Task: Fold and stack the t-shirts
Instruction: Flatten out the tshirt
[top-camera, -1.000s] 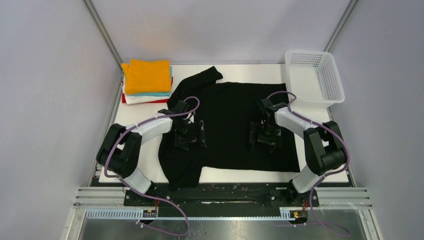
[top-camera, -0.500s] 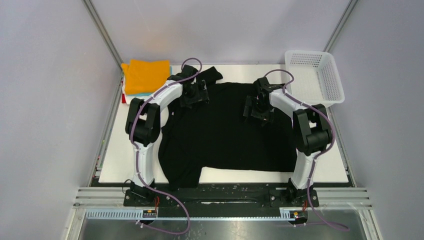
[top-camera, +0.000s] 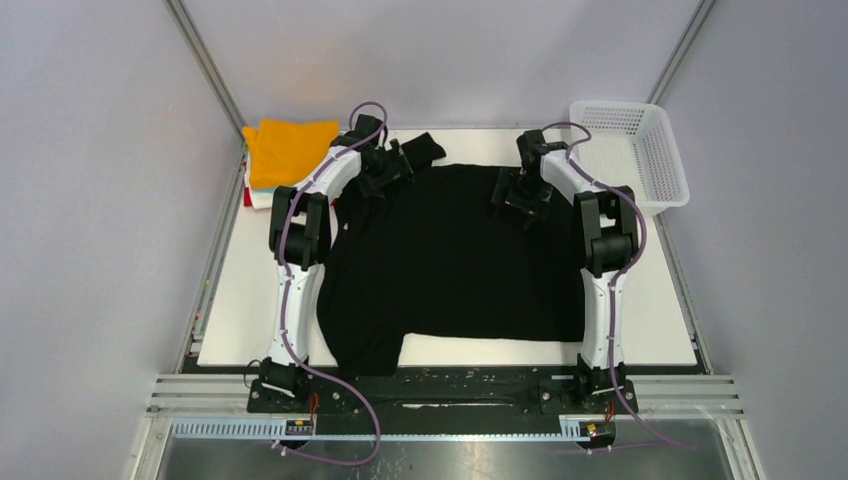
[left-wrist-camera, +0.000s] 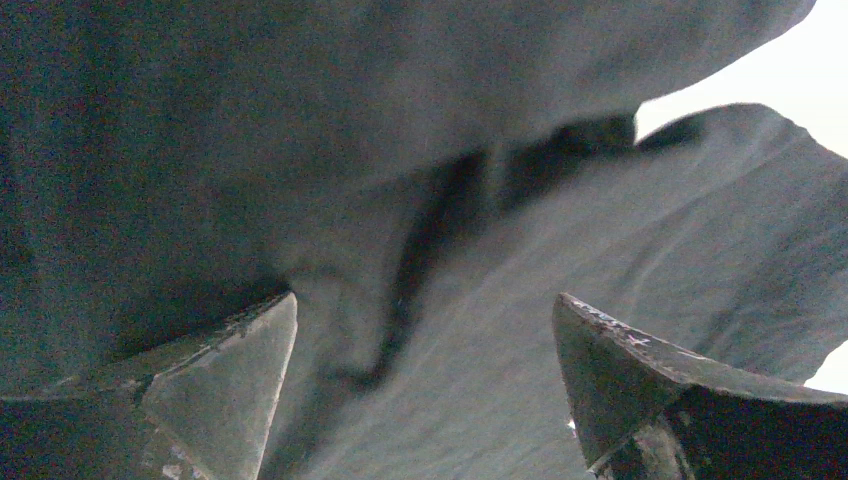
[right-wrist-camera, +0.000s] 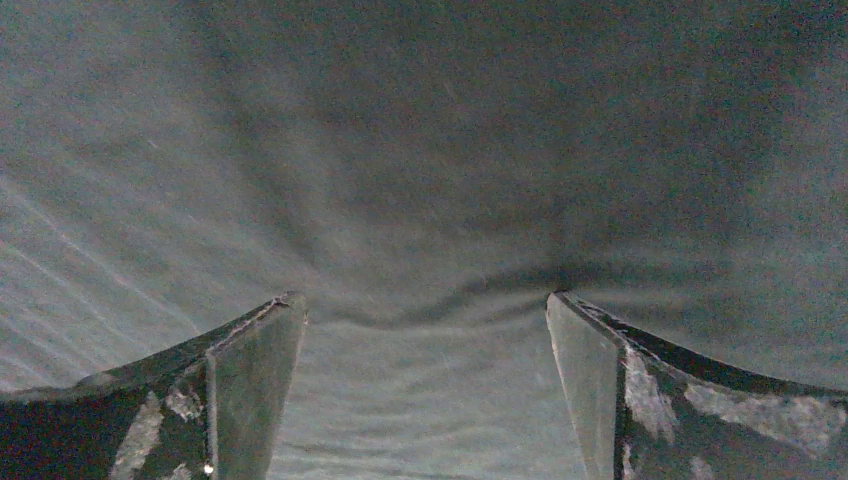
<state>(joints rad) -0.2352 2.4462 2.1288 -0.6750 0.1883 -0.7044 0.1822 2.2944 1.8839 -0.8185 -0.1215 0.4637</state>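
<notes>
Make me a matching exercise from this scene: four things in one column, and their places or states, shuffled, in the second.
1 black t-shirt
2 orange t-shirt
3 white basket
4 left hand

A far right corner of the table
B open, gripping nothing
C spread across the middle
D top of the folded stack, far left

Pairs: 1-C, 2-D, 3-A, 4-B

The black shirt (top-camera: 460, 260) hogs the middle of the counter (top-camera: 250, 300), so the only bare lanes are the strips around its edges. The folded stack (top-camera: 290, 150) blocks the far-left corner and the basket (top-camera: 662, 165) blocks the far-right. The left claw (top-camera: 385, 170) and right claw (top-camera: 520, 195) gape wide over the shirt's far edge.
</notes>
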